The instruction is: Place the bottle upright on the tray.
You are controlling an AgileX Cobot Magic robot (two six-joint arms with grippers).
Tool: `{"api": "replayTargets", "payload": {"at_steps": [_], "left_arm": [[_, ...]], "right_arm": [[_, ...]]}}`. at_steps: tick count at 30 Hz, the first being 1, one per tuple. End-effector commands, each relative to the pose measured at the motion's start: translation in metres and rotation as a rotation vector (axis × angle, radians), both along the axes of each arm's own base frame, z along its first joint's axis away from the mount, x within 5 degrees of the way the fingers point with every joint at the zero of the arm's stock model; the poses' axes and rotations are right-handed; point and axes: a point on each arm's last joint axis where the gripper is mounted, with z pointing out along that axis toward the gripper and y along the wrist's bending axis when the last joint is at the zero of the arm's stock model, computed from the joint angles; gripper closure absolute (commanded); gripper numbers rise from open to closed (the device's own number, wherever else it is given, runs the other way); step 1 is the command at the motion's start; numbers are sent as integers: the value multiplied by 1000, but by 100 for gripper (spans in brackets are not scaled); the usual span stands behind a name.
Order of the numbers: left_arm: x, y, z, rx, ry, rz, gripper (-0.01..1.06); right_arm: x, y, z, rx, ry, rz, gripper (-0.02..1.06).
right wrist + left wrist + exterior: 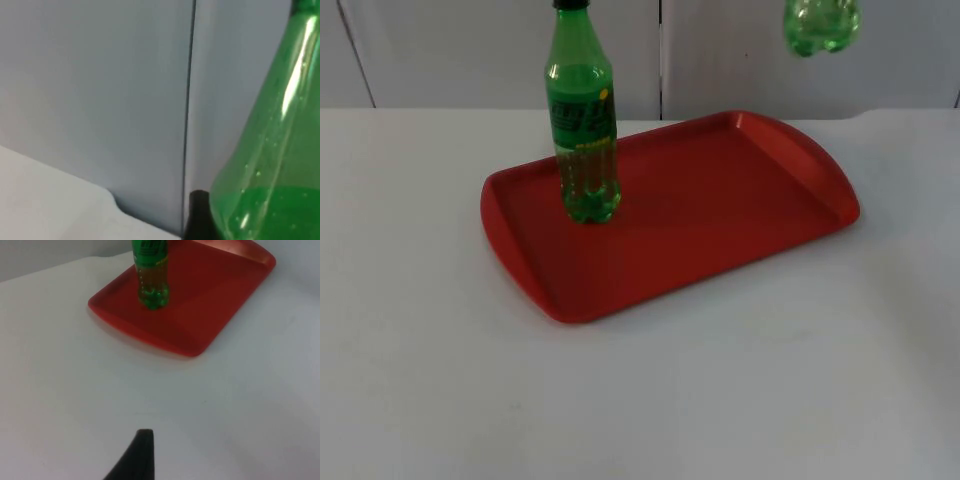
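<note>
Bottle (823, 25), green, hangs high above the red tray (720, 215); light, smooth plastic best clasped mid-body, the right gripper closed on it and the left open.

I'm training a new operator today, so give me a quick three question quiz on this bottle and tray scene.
1. True or false: a green bottle stands upright on the red tray.
2. Where is the second green bottle? A) lying on the tray B) up in the air above the tray's far right end C) on the white table
3. Fill in: the right wrist view shows the second bottle close up against the grey ____ wall.

Key: 1 true; 2 B; 3 partition.
</note>
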Motion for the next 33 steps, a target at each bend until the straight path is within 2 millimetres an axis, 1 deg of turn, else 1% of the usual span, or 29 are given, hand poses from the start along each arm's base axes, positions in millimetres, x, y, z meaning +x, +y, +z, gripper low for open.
{"api": "replayTargets", "payload": {"at_steps": [1,3,4,5,6,8,10,13,15,16,18,19,20,21,22,23,24,25,27,28,29,33], "left_arm": [[0,0,0,-2,-4,-2,0],[0,0,0,-2,-4,-2,0],[0,0,0,-2,-4,-2,0],[0,0,0,-2,-4,-2,0],[0,0,0,-2,-4,-2,0],[0,0,0,-2,-4,-2,0],[0,0,0,-2,-4,-2,0],[1,0,0,-1,-5,1,0],[1,0,0,-2,-4,2,0],[1,0,0,-2,-4,2,0],[1,0,0,-2,-4,2,0],[1,1,0,0,-5,3,0],[1,1,0,-1,-5,5,0],[1,1,0,-1,-5,5,0],[1,1,0,-2,-4,9,0],[1,1,0,-2,-4,9,0],[1,1,0,-2,-4,9,0],[1,1,0,-2,-4,9,0],[1,1,0,-2,-4,9,0],[1,1,0,-2,-4,9,0],[1,1,0,-2,-4,9,0],[1,1,0,-2,-4,9,0]], "right_arm": [[1,1,7,72,-4,-23,105],[3,1,2,73,-5,-30,105],[5,0,2,59,-31,-37,105],[6,2,1,6,-76,-29,105],[6,2,1,6,-76,-29,105],[6,9,3,-50,-149,-18,105],[6,11,5,-125,-237,-6,105],[6,12,6,-136,-257,5,105],[6,13,5,-198,-272,35,105],[6,13,5,-198,-272,35,105],[5,14,6,-277,-314,62,105],[6,14,6,-203,-290,38,105],[7,12,9,-75,-244,-4,105],[7,12,9,-75,-244,-4,105],[10,6,12,86,-180,-61,105],[11,3,12,205,-124,-101,105],[13,-3,12,280,-90,-132,105],[14,-3,11,345,-67,-152,105],[15,-5,13,355,-90,-162,105],[16,-5,14,315,-140,-154,105],[16,-2,13,284,-166,-133,105],[18,3,7,254,-201,-91,105]]}}
